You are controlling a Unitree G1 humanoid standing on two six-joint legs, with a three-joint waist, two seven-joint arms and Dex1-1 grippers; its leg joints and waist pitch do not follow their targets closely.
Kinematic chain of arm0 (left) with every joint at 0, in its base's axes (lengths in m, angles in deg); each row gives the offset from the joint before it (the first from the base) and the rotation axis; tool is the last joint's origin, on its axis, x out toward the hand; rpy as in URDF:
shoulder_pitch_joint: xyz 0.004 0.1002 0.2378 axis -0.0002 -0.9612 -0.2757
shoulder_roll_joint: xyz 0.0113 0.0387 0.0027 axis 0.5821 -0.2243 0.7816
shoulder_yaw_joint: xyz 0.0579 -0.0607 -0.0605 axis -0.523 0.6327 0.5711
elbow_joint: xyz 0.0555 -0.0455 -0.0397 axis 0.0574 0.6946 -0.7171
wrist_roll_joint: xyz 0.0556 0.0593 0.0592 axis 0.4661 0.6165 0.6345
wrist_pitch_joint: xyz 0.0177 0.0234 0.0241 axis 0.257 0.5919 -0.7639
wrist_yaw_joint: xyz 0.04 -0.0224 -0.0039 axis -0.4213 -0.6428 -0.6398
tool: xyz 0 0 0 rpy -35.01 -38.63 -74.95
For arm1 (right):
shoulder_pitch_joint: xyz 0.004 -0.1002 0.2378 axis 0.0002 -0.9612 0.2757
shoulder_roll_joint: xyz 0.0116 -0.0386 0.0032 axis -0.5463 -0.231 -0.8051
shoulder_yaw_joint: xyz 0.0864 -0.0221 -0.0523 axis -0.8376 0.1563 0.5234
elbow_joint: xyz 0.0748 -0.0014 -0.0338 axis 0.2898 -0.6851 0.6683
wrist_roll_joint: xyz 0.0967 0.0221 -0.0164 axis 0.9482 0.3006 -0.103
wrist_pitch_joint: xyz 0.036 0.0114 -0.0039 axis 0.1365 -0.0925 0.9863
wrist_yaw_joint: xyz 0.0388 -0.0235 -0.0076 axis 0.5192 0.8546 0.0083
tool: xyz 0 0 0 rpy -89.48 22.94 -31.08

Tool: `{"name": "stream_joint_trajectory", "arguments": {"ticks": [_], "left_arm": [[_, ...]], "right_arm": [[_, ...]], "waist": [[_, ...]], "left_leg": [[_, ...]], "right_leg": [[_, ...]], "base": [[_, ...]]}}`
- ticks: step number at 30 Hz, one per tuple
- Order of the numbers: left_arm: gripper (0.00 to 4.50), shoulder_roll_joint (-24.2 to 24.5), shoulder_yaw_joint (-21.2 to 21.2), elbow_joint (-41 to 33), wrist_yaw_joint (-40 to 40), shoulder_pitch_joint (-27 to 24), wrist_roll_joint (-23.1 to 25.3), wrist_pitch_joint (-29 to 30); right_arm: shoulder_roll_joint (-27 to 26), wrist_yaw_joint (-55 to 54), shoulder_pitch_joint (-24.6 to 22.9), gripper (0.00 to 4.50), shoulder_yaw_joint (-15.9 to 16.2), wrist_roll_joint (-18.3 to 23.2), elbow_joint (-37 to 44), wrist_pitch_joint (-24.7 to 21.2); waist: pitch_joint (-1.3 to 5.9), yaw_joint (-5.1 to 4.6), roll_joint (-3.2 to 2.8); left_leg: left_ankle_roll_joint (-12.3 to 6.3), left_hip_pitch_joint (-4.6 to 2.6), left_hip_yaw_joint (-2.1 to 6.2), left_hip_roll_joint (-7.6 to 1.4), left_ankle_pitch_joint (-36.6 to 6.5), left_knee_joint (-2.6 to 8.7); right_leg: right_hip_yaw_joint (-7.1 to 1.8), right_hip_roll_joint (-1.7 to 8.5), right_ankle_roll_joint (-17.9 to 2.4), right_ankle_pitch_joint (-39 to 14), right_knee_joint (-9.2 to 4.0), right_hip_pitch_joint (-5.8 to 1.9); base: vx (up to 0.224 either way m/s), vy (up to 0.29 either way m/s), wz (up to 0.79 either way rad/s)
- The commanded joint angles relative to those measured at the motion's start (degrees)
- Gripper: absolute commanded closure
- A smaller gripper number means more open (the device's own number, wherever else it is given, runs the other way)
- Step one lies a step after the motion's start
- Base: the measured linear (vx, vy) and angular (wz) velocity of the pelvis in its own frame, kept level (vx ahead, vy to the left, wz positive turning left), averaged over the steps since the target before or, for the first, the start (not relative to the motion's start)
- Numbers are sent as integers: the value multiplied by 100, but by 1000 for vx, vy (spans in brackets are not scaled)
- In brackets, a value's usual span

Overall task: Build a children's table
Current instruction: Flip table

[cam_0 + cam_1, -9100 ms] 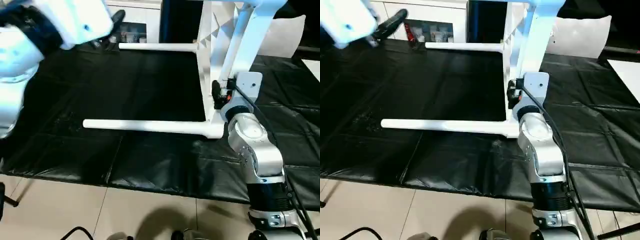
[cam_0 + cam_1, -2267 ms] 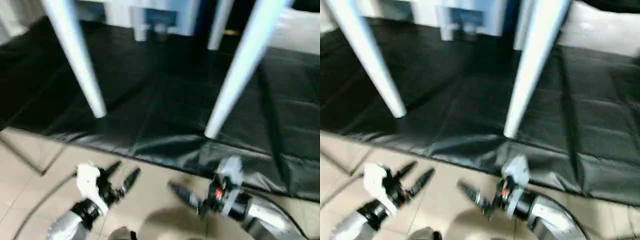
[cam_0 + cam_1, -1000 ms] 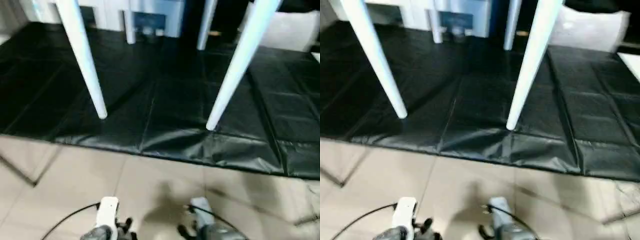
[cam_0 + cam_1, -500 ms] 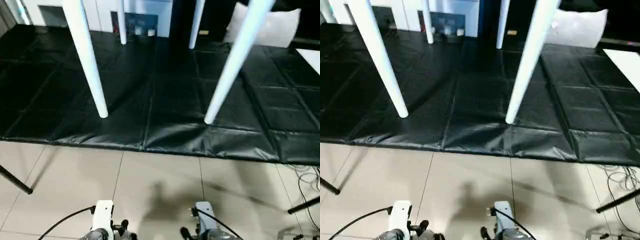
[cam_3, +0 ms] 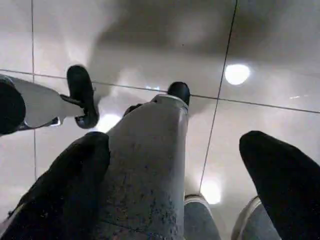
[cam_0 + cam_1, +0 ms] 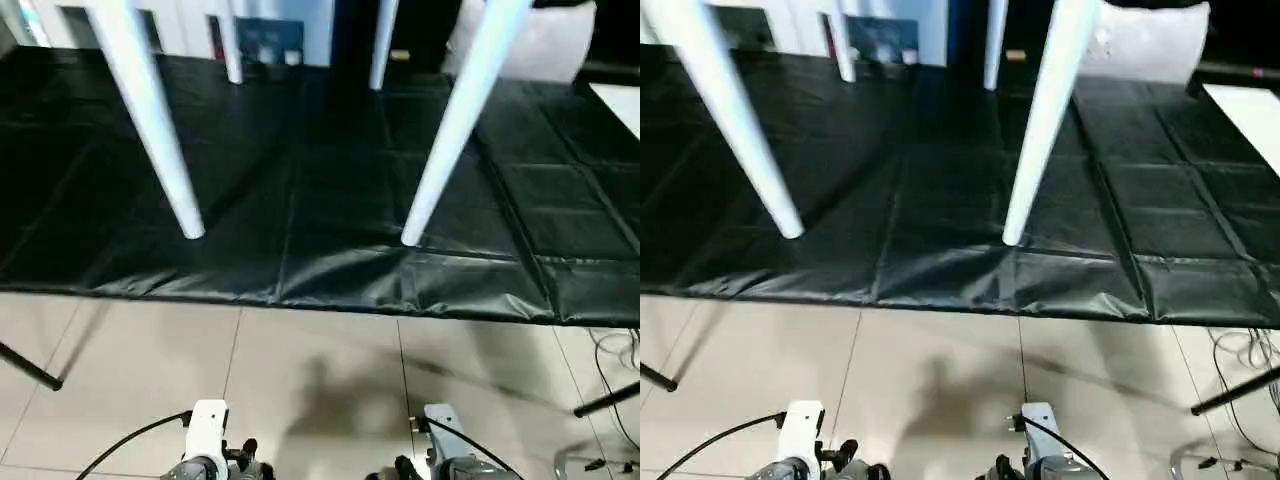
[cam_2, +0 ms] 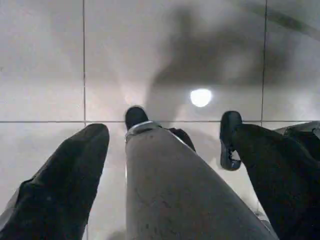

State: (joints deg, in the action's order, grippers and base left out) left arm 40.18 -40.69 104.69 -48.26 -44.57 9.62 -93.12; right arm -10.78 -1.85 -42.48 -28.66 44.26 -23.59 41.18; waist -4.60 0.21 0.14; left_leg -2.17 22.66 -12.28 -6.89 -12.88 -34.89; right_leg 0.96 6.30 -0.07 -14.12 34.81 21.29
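The children's table stands upright on the black padded surface (image 6: 300,200). Its white legs rise out of the picture: near left leg (image 6: 150,110), near right leg (image 6: 455,120), two far legs (image 6: 230,50) (image 6: 382,45). The top is out of view above. Both arms hang low in front of the surface's edge, their wrists (image 6: 208,440) (image 6: 445,460) at the picture's bottom. In the wrist views my left gripper (image 7: 167,132) and right gripper (image 5: 174,142) are open, empty, pointing down at the tiled floor, with my own grey legs seen between the fingers.
Beige floor tiles (image 6: 320,370) lie in front of the padded surface. Black stand legs slant over the floor at left (image 6: 30,365) and right (image 6: 605,400), with cables (image 6: 615,350) nearby. A white cushion (image 6: 540,40) lies at the back right.
The whole picture has shifted and steadied, so the camera moved. The table stays standing on its legs. Both grippers stay low and open.
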Motion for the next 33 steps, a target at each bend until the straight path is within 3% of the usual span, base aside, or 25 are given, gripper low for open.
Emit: {"name": "stream_joint_trajectory", "arguments": {"ticks": [1, 5, 6, 9, 12, 15, 16, 17, 18, 21, 23, 26, 33], "left_arm": [[7, -35, -35, 148, 35, -75, 53, 78], [7, -35, -35, 148, 35, -75, 53, 78], [7, -35, -35, 148, 35, -75, 53, 78], [7, -35, -35, 148, 35, -75, 53, 78], [7, -35, -35, 148, 35, -75, 53, 78], [7, -35, -35, 148, 35, -75, 53, 78], [7, -35, -35, 148, 35, -75, 53, 78], [7, -35, -35, 148, 35, -75, 53, 78], [7, -35, -35, 148, 35, -75, 53, 78], [7, -35, -35, 148, 35, -75, 53, 78], [7, -35, -35, 148, 35, -75, 53, 78], [7, -35, -35, 148, 35, -75, 53, 78], [7, -35, -35, 148, 35, -75, 53, 78]], "right_arm": [[-25, 19, -70, 0, -13, -9, -112, -71], [-25, 19, -70, 0, -13, -9, -112, -71], [-25, 19, -70, 0, -13, -9, -112, -71], [-25, 19, -70, 0, -13, -9, -112, -71], [-25, 19, -70, 0, -13, -9, -112, -71], [-25, 19, -70, 0, -13, -9, -112, -71], [-25, 19, -70, 0, -13, -9, -112, -71], [-25, 19, -70, 0, -13, -9, -112, -71], [-25, 19, -70, 0, -13, -9, -112, -71], [-25, 19, -70, 0, -13, -9, -112, -71], [-25, 19, -70, 0, -13, -9, -112, -71], [-25, 19, -70, 0, -13, -9, -112, -71], [-25, 19, -70, 0, -13, -9, -112, -71]], "waist": [[214, 6, -6], [164, -2, -24], [153, -5, -29], [156, -15, -34], [190, -7, -28], [211, 7, -9], [211, 7, -9], [210, 9, -2], [200, 11, -4], [186, 11, -15], [174, 6, -20], [171, 4, -23], [172, 6, -19]], "left_leg": [[-645, -154, 338, -755, -944, 571], [-171, -191, 358, -777, -1710, 671], [58, -208, 368, -772, -1996, 700], [236, -207, 380, -763, -2089, 726], [162, -210, 356, -753, -1718, 704], [-215, -190, 311, -743, -1110, 637], [-215, -190, 311, -743, -1110, 637], [-377, -183, 298, -744, -966, 616], [-417, -181, 297, -755, -1010, 623], [-346, -194, 305, -773, -1215, 653], [-195, -204, 310, -778, -1443, 683], [-54, -215, 313, -777, -1580, 700], [-114, -200, 306, -770, -1443, 689]], "right_leg": [[-194, 443, -1684, 755, -319, -74], [-217, 412, -1558, -299, -421, -28], [-232, 409, -1456, -603, -453, -3], [-234, 405, -1355, -624, -464, -1], [-231, 411, -1376, -72, -435, -24], [-223, 433, -1521, 719, -368, -57], [-223, 433, -1521, 719, -368, -57], [-218, 441, -1572, 846, -359, -62], [-217, 448, -1585, 722, -375, -59], [-215, 433, -1581, 346, -403, -46], [-220, 418, -1549, 60, -432, -29], [-231, 412, -1506, -35, -442, -16], [-234, 425, -1510, 174, -433, -23]], "base": [[0, 0, 0], [0, 0, 0], [0, 0, 0], [0, 0, 0], [0, 0, 0], [0, 0, 0], [0, 0, 0], [0, 0, 0], [0, 0, 0], [0, 0, 0], [0, 0, 0], [0, 0, 0], [0, 0, 0]]}}
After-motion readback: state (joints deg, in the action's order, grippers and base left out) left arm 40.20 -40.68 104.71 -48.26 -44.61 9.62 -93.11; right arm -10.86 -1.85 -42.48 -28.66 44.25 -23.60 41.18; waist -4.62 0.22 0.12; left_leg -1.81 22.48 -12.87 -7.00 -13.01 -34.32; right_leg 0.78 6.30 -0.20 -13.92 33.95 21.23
